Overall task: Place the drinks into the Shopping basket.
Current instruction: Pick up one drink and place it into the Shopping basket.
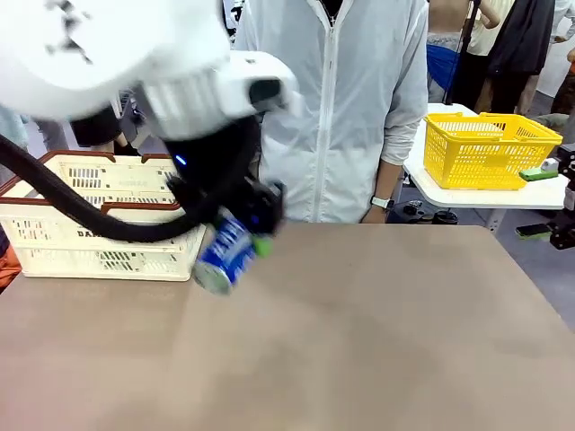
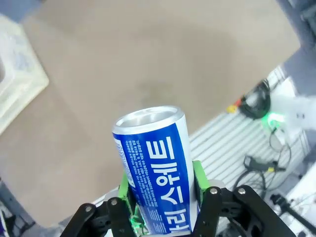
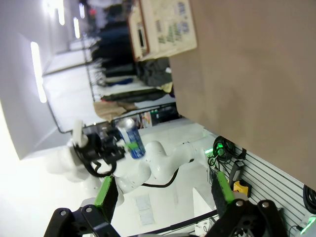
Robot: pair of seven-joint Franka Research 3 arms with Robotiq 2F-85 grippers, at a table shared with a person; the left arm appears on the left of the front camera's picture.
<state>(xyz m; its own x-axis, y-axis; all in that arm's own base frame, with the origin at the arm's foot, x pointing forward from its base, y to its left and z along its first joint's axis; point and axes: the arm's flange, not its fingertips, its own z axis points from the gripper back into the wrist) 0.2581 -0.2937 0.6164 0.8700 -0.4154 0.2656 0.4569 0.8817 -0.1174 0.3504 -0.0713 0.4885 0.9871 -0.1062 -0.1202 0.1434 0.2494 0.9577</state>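
Observation:
A blue drink can [image 1: 225, 253] with white lettering hangs tilted above the table, just off the front right corner of the Shopping basket [image 1: 90, 215]. My left gripper [image 1: 235, 235] is shut on it. In the left wrist view the green pads [image 2: 198, 178] press both sides of the can [image 2: 158, 168], and its silver end points at the table. A corner of the basket [image 2: 15, 74] shows at the upper left there. My right gripper [image 1: 539, 202] is open and holds nothing beyond the table's right edge. In the right wrist view the right gripper [image 3: 163, 190] faces the distant can [image 3: 131, 139].
A person in a white jacket [image 1: 341, 108] stands at the far side of the brown table [image 1: 359, 341]. A yellow mesh basket [image 1: 490, 148] sits on a white side table at the right. The left arm's black cable [image 1: 81, 211] hangs in front of the Shopping basket.

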